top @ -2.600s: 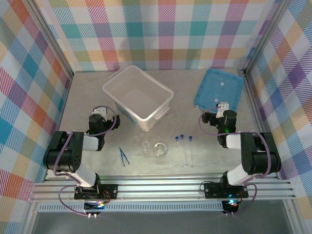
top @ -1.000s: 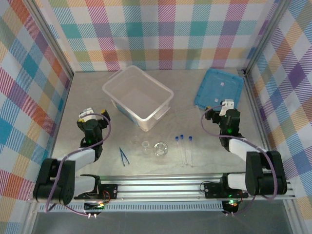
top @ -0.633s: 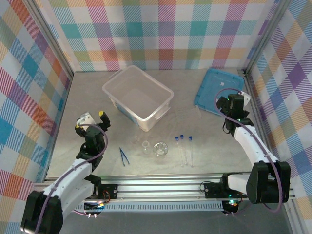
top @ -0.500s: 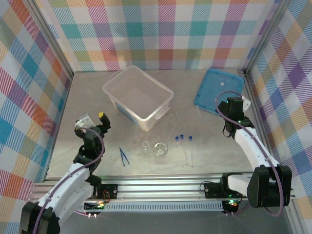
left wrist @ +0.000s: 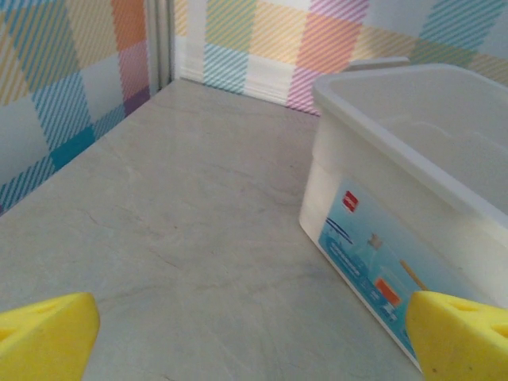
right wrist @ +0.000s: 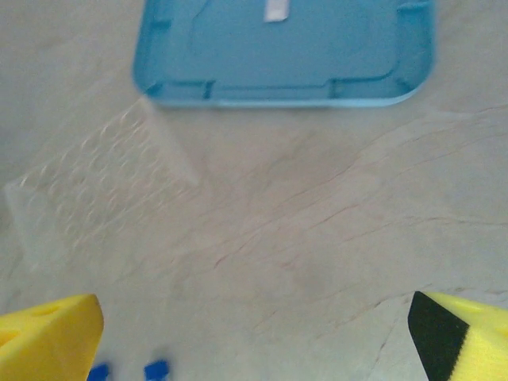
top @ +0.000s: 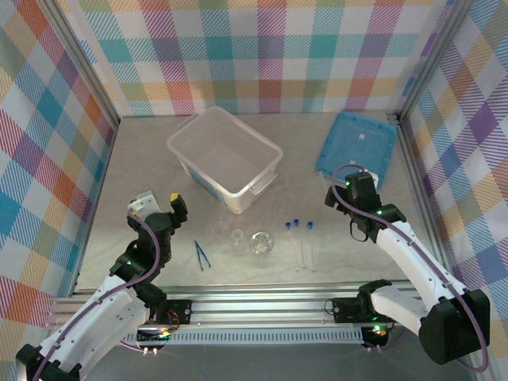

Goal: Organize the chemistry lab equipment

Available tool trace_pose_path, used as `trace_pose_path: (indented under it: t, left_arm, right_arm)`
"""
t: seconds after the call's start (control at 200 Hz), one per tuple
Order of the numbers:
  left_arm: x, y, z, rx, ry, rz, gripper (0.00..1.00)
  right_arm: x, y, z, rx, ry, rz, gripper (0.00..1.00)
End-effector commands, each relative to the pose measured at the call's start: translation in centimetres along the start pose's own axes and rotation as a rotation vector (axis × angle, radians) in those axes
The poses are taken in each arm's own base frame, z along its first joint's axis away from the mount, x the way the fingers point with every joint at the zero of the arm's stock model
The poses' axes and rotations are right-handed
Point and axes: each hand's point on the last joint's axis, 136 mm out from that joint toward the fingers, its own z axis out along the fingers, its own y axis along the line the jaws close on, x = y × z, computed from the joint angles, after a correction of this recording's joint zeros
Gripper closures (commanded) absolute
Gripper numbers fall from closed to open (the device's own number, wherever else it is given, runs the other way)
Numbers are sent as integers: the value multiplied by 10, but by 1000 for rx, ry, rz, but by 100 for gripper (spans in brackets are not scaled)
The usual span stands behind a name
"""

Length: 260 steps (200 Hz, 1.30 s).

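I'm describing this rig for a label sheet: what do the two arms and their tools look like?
The left arm and right arm are built of black joint housings and white link shells, each with a looping purple cable. The left tool and right tool end in bright yellow fingertips; one right fingertip shows a black face.

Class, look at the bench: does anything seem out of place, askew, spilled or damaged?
Nothing looks spilled or broken. The blue lid lies off the plastic box, away to its right, and the flask, beaker, tubes and tweezers sit loose on the table in front of the box.
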Motion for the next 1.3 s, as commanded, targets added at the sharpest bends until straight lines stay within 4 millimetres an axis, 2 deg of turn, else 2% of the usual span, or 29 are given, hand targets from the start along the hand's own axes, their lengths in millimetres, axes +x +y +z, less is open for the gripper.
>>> trace_pose_path:
  t: [0.0,0.055,0.265,0.4,0.545,0.64,0.825,1.065,1.295]
  left_arm:
    - [-5,-12,-10,54,16,19,7]
    - [-2,-26,-12,117,36,32,11]
    - [11,-83,-30,315,104,180,18]
    - [18,-117,-45,439,138,222,25]
    - [30,-160,-60,580,180,268,34]
    - [46,-187,-66,640,228,333,37]
    - [64,-234,-87,780,276,394,39]
    - [80,-266,-104,874,314,408,40]
    - [95,-275,-106,896,348,406,41]
  right_arm:
    - [19,8,-8,-21,58,-72,1]
    - [25,16,-10,-39,77,-106,5]
    - [57,37,-7,-76,206,-204,16]
    - [72,40,-4,-78,257,-229,28]
    - [88,44,1,-90,318,-248,45]
    - [98,51,4,-95,343,-270,47]
    - [114,59,16,-81,395,-297,48]
    - [131,64,31,-46,444,-324,47]
    - [136,69,44,-16,458,-337,53]
